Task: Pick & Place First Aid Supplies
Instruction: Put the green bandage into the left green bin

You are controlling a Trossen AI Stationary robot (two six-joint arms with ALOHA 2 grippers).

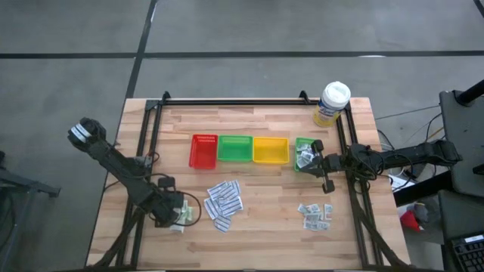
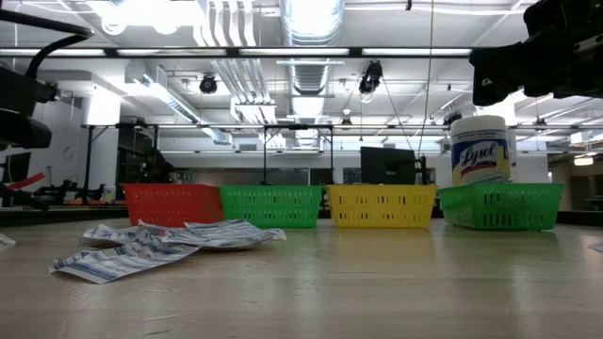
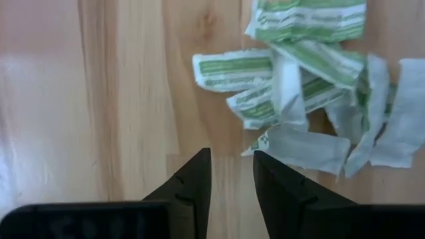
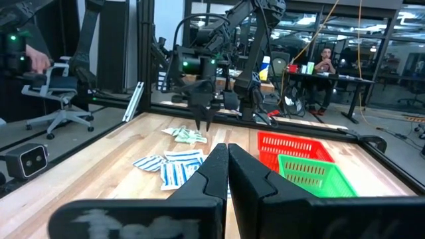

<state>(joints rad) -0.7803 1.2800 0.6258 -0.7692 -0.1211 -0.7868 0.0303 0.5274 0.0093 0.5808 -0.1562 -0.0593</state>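
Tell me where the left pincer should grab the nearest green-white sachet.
Probably the loose white corner of the sachet closest to the left pincer, which hangs open above the bare wood. Come straight down. That sachet lies flat at the pile's edge, its corner pointing at the gap, while the others overlap.

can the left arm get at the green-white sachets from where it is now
Probably yes: the left gripper hovers just short of the green-white sachets, fingers apart and empty, with only bare table between them and nothing blocking.
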